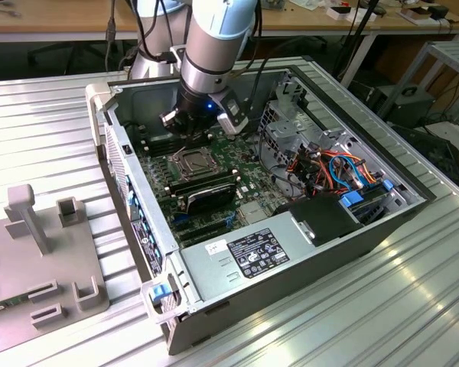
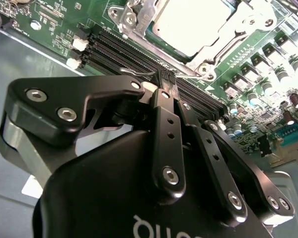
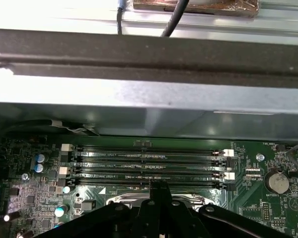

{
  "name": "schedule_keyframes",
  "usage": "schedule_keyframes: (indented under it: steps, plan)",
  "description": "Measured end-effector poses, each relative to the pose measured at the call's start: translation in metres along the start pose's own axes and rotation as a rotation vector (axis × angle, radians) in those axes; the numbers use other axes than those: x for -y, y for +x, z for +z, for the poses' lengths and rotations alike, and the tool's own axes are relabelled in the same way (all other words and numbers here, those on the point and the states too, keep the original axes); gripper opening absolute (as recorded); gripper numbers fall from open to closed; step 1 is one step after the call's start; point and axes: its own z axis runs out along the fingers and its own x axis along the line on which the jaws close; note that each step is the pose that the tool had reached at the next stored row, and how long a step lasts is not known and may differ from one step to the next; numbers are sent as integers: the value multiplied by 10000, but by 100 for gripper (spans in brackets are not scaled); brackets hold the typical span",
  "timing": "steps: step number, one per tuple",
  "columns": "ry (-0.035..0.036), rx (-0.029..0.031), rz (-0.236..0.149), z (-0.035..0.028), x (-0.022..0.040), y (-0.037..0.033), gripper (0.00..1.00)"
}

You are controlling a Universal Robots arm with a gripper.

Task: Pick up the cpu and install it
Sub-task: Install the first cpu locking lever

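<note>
- Gripper (image 2: 165, 79) fingers are seen pressed together in the second wrist view, nothing held, tips just above the memory slots (image 3: 144, 166) beside the socket (image 2: 188, 29).
- Cpu (image 2: 188, 22) looks to be seated in the socket already, though the retention frame (image 2: 134, 17) probably hasn't been latched; hard to call from here.
- Case (image 1: 291, 252) is laid open on a ribbed metal table (image 1: 382, 306); a grey fixture (image 1: 38, 260) sits at the exterior view's left, desks behind.
</note>
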Motion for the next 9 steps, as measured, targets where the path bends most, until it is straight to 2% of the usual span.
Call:
schedule_keyframes:
  steps: [4, 9]
  plan:
    - [6, -1, -1, -2, -1, 2, 11]
    - [5, 13, -4, -75, -18, -1, 11]
